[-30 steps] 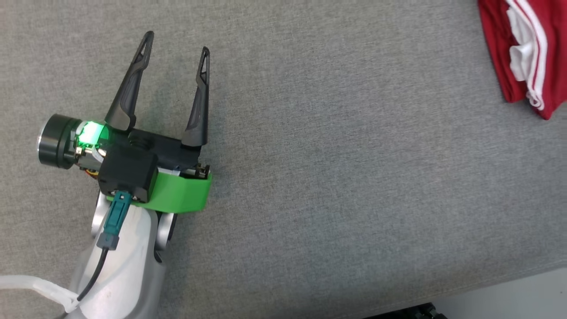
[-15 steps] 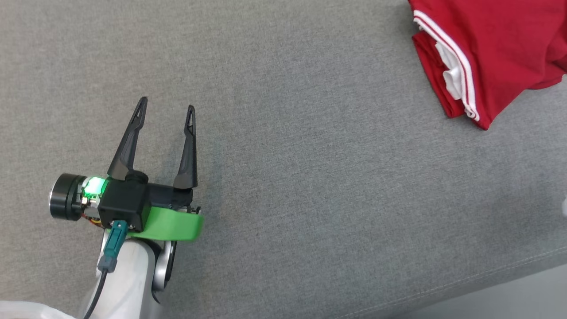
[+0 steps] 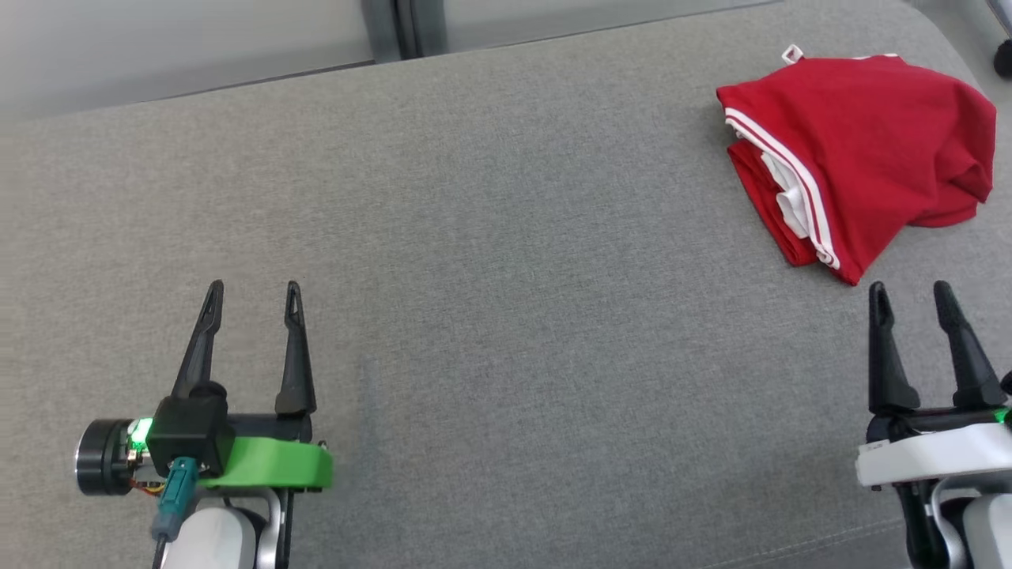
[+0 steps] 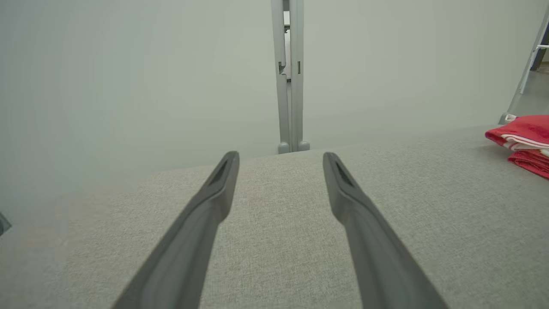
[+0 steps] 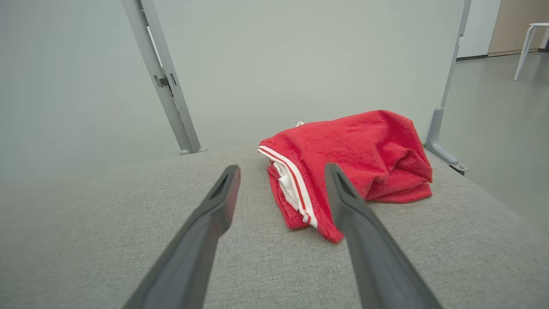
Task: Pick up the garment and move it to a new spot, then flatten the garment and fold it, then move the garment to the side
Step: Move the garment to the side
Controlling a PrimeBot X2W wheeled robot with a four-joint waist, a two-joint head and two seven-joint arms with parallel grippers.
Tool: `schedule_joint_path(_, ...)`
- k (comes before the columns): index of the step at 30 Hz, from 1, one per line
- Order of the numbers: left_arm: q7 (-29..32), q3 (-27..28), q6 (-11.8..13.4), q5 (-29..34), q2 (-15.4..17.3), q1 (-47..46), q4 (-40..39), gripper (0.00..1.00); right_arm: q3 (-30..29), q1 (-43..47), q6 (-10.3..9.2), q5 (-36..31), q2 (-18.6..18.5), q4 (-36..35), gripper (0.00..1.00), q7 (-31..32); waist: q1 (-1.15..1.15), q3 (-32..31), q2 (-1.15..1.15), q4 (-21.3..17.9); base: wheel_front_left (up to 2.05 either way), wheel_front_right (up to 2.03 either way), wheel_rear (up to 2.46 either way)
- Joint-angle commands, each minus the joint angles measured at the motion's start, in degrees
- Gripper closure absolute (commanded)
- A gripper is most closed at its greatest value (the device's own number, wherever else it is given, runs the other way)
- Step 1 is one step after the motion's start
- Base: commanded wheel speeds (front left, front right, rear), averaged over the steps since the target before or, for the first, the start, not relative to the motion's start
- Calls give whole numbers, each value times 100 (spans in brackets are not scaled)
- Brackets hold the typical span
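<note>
A red garment [image 3: 862, 150] with white stripes lies folded in a loose pile at the far right of the grey fabric surface [image 3: 506, 300]. The right wrist view has the garment [image 5: 356, 154] just beyond the fingertips, and its edge [image 4: 525, 139] appears at the right of the left wrist view. My right gripper [image 3: 909, 292] hovers open at the lower right, a short way in front of the garment, holding nothing. At the lower left my left gripper [image 3: 253, 290] is open and empty, far from the garment.
A pale wall panel with a grey upright post [image 3: 407, 28] runs behind the surface's far edge. The near edge [image 3: 830, 545] has a seam at the lower right. A grey metal leg [image 5: 441, 128] stands beside the surface's right end.
The head camera has tilted up and swung right: the whole garment, the back wall and the right gripper have come into view. The left gripper stays open.
</note>
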Motion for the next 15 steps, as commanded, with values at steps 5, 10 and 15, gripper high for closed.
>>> schedule_joint_path(5,-14,150,44,-136,35,343,140,0,289,223,-9,-180,144,-155,0,-8,0,-497,0,534,0,0,0)
schedule_joint_path(10,-15,248,42,-213,42,609,263,0,443,376,-9,-265,244,-228,0,113,0,-713,0,649,0,0,0)
schedule_joint_path(15,-15,267,-6,-258,69,826,363,0,489,561,-9,-340,306,-254,0,227,0,-916,0,650,0,0,0)
